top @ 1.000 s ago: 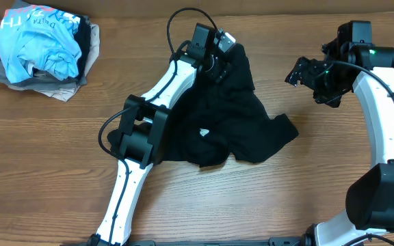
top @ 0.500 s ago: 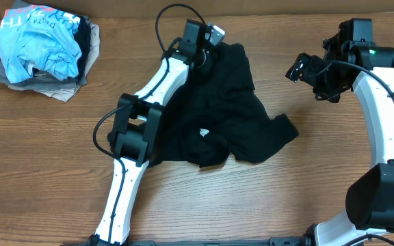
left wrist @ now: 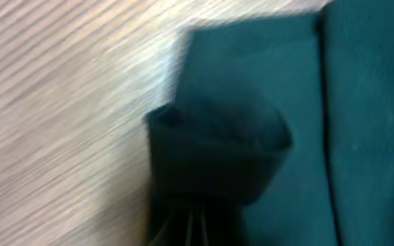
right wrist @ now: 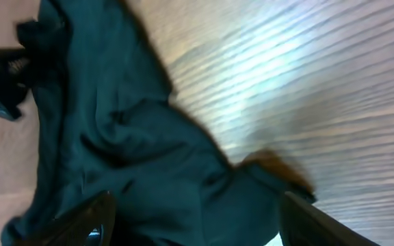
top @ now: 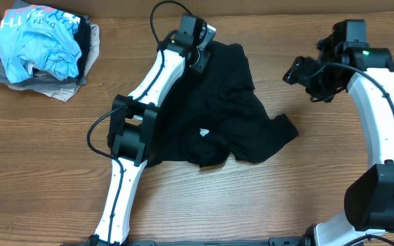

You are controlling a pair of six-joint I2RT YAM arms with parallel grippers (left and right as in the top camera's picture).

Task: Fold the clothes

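Far left corner: heap of laundry on the table (top: pixel 46 171). Blue shirt (top: pixel 36 41) with white print lies on top, grey garments (top: pixel 53 89) under it and poking out at the near side. The heap sits well apart from everything else.

Table: brown wood grain, bare between the heap and the arms. The room beyond the table edge is not visible.

Left arm (top: pixel 156 78): white links, black joints, running from the near edge up and right to the far side. Left gripper (top: pixel 198 51) sits at the far left corner of the clothes (top: pixel 231 116). In the left wrist view the cloth (left wrist: pixel 361 123) rises in a folded flap and gathers into pleats at the bottom edge of the picture, which reads as the left gripper pinching that corner. The fingers themselves are hidden under the fabric and the picture is blurred. Wood (left wrist: pixel 60 102) shows to the left of the flap.

Clothes: one black garment, centre of the table, crumpled and spread unevenly, with a lobe pointing right. Its left edge is hidden under the left arm. A small white tag (top: pixel 204 132) shows near the middle.

Right gripper (top: pixel 298 70): off the garment's far right side, not touching it. In the right wrist view its fingers (right wrist: pixel 91 215) stand wide apart at the bottom corners with nothing between them. Below lie black cloth (right wrist: pixel 115 137) and wood (right wrist: pixel 306 89).

Right arm (top: pixel 382 116): curves from the near right corner to the far side, its base cut off by the frame.
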